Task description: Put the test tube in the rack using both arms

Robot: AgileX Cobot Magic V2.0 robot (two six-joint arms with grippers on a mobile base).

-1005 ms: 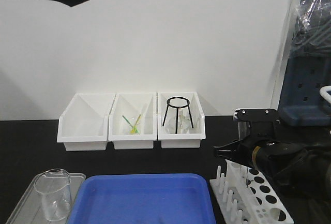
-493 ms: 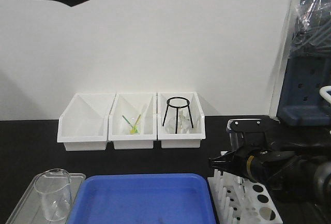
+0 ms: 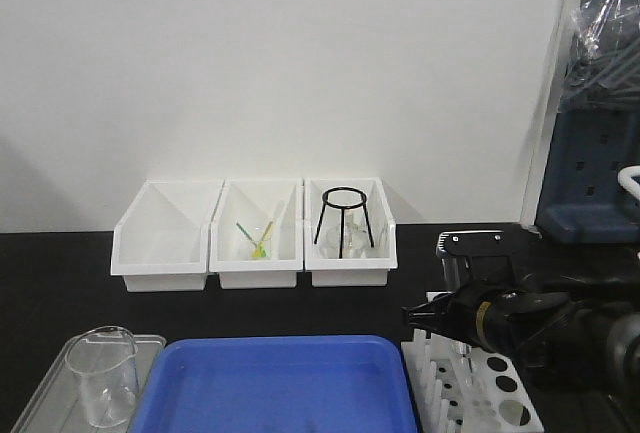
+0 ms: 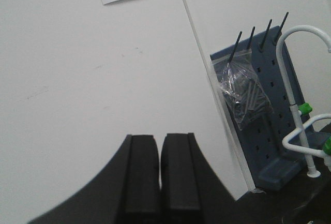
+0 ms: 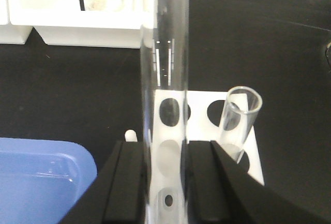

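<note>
Chiefly at risk: a missed hole. Held upright in the right gripper, fingers closed on the test tube, over the rack at the front right corner of the bench. Could strike the white top between holes if lowered off-centre, then chip or ride up through the pads. Could also knock the second tube, standing tilted in a neighbouring hole (very close quarters). Cannot tell whether the round end has entered a hole; hidden below the fingers.

Appearance of the test tube: clear glass, slim, straight-walled, faint white marks on its side, apparently empty, top end beyond the wrist view. Smooth and hard, so judged slippery under a light grip.

Left gripper: pads pressed together, nothing between them, raised well clear and facing the wall. Blue tray just beside the rack, along the front edge.
</note>
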